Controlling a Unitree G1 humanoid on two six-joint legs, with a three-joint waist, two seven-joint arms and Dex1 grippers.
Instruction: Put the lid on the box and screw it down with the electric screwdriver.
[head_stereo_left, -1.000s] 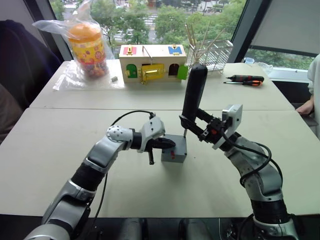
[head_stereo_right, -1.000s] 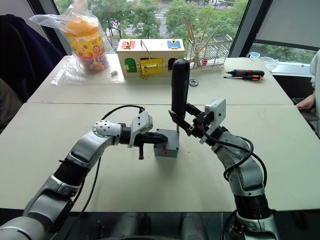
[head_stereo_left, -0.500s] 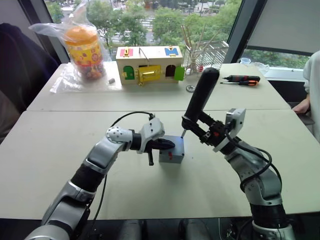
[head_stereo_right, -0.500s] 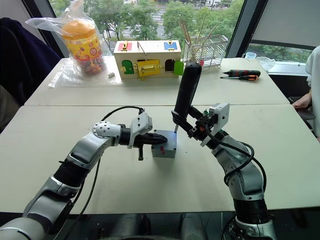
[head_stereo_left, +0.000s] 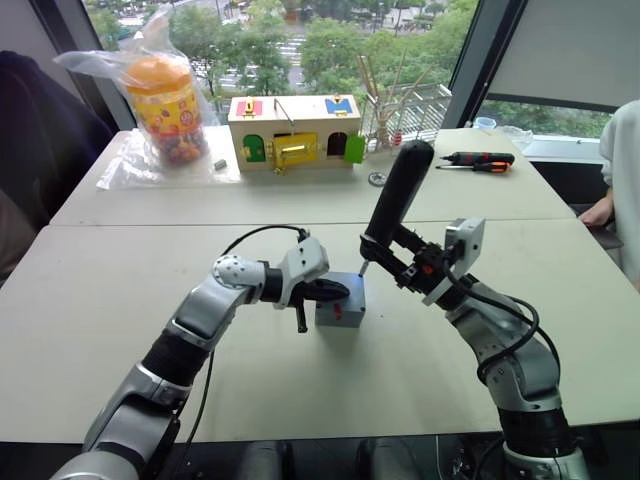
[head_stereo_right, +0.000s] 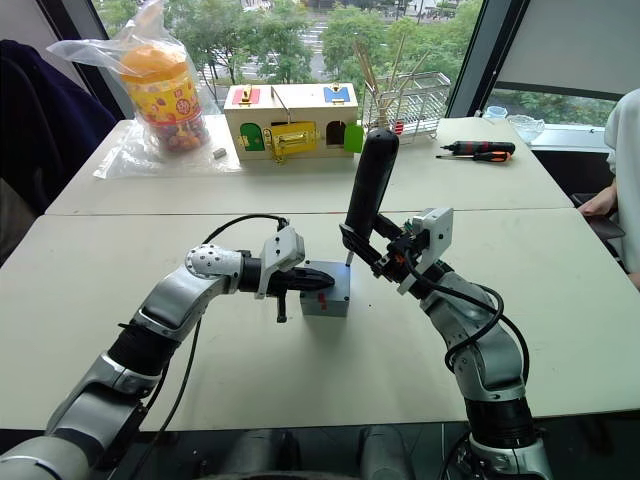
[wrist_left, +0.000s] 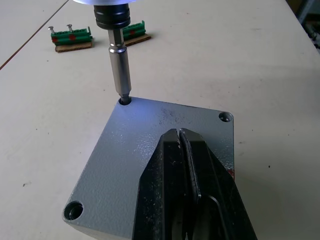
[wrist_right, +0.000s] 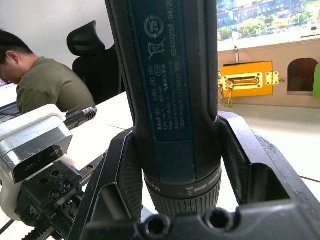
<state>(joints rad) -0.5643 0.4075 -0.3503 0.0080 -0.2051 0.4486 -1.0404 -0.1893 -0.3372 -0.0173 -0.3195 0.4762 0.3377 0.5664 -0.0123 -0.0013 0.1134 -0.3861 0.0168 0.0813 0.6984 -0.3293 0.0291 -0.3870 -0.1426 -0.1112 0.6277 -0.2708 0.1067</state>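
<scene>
One box (head_stereo_left: 340, 311) near table (head_stereo_left: 90, 300) middle, one lid (wrist_left: 130, 160) seated on top. Left gripper (wrist_left: 181, 145) fingers pressed together, resting flat on lid. One electric screwdriver (head_stereo_left: 393, 198) clamped in right gripper (head_stereo_left: 385, 250), long axis near upright, top leaning slightly toward right edge, bit (wrist_left: 121, 67) down in lid corner hole. Three corner holes visible, fourth hidden under fingers. Two hand screwdrivers (head_stereo_left: 480, 160) near far right corner.
</scene>
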